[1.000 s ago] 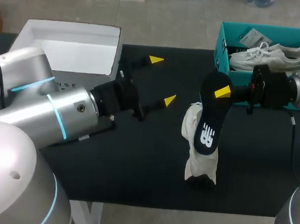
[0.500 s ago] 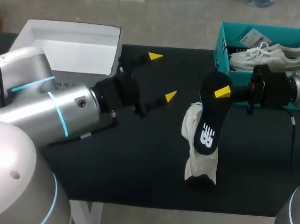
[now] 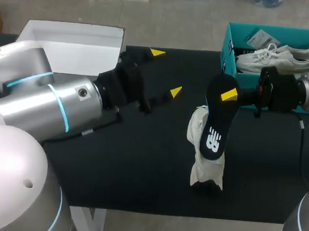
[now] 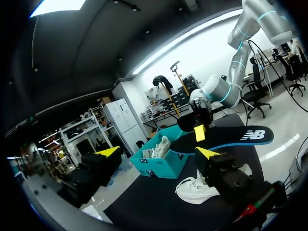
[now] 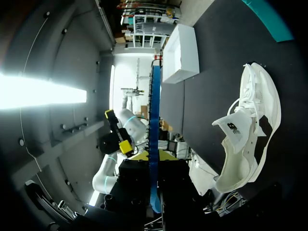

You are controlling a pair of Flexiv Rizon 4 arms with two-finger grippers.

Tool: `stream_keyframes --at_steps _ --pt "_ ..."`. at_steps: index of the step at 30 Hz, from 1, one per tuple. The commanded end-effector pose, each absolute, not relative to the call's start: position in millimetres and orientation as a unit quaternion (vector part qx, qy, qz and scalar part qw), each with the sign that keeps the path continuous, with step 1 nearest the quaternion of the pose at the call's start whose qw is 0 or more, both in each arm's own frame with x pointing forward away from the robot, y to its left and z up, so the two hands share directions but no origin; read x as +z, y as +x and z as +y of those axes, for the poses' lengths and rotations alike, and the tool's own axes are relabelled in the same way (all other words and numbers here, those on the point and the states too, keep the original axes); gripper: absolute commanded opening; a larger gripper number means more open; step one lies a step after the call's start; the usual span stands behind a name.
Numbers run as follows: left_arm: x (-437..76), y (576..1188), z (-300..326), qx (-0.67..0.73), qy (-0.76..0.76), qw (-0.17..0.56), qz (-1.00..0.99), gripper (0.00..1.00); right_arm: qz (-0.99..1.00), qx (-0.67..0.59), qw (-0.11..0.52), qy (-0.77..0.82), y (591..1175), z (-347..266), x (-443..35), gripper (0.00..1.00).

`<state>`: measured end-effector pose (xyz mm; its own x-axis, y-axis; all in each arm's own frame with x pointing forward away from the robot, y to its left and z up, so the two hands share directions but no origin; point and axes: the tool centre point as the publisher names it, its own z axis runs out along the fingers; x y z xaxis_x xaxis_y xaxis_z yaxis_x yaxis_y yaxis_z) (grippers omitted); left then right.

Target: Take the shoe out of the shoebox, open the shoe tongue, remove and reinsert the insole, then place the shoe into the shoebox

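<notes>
head view: right gripper pinches insole above white shoe

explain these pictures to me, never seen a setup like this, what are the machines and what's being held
These are two silver robot arms at a black table. The wide picture looks down from above and behind the robot; the round ones come from cameras on each wrist. The left hand, with yellow fingertips, is open and empty. The right hand grips a flat black insole above a white sneaker lying on the table. A teal cardboard shoebox holds a second white sneaker; an open white box sits on the left arm's side.
</notes>
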<state>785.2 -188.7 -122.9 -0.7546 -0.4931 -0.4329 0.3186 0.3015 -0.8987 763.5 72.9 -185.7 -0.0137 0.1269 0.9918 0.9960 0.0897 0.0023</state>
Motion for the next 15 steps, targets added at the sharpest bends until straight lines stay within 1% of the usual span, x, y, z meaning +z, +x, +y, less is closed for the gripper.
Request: stream_keyframes --at_steps 1,6,15 --pt "-114.0 791.1 -183.7 -0.578 -0.063 0.303 0.755 1.0 -0.555 -0.446 0.486 -0.507 762.6 73.2 -185.6 0.0" --pt "-114.3 799.4 -184.0 -0.569 -0.095 0.281 0.767 1.0 -0.555 -0.446 0.486 -0.507 762.6 73.2 -185.6 0.0" --pt "-113.2 809.7 -181.7 -0.559 -0.128 0.267 0.774 1.0 -0.555 -0.446 0.486 -0.507 762.6 73.2 -185.6 0.0"
